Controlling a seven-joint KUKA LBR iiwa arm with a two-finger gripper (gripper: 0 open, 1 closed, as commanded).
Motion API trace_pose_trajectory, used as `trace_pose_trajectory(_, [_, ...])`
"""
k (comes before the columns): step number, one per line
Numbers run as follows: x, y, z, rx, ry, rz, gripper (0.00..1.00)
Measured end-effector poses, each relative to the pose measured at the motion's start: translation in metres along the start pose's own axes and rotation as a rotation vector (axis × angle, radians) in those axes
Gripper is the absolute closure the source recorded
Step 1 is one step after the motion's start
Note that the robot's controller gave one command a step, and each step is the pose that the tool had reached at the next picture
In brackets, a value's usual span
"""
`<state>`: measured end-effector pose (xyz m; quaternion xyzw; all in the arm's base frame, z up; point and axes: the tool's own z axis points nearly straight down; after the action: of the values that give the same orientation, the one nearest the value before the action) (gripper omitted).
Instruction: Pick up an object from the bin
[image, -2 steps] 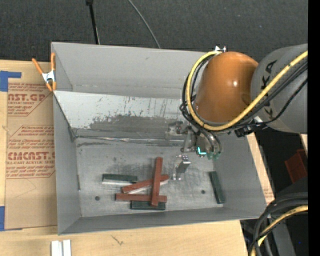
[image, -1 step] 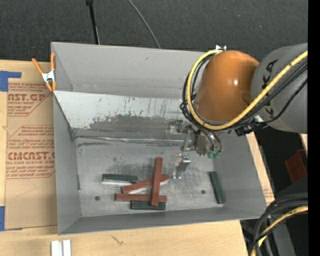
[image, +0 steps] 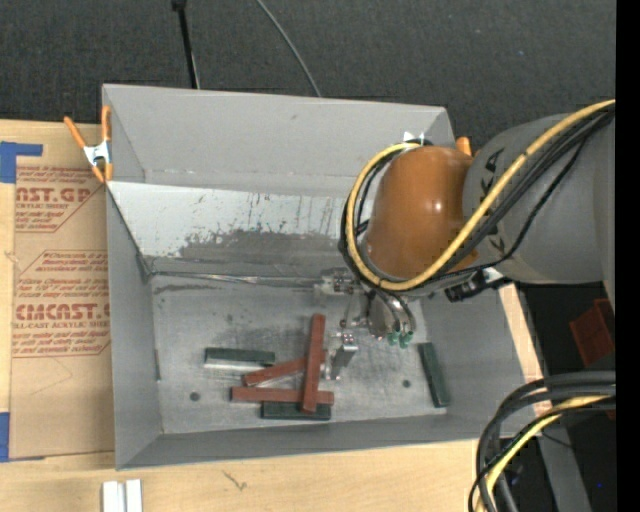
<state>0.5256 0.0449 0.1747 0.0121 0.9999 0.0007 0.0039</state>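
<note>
My gripper (image: 343, 352) hangs low over the middle of the bin floor, under the orange wrist cover. Just to its left lies a long reddish-brown bar (image: 316, 352), running near to far, its near end resting on other bars. The gripper's tip is right beside this bar's middle, close to or touching it. A second reddish-brown bar (image: 272, 376) slants out to the left from under it. A third (image: 268, 396) lies flat along the near side, with a dark green bar (image: 292, 410) against it.
A grey-green bar (image: 238, 357) lies alone further left on the floor. Another dark green bar (image: 433, 373) lies near the right wall. The arm and its cables cover the bin's right far corner. The sloped back wall rises behind the gripper.
</note>
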Motion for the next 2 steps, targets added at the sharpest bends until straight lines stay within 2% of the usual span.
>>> trace_pose_trajectory(1, [0.011, -0.006, 0.068, 0.001, 0.003, -0.062, 0.0])
trace_pose_trajectory(2, [-0.057, 0.034, 0.101, 0.0, 0.015, -0.087, 1.0])
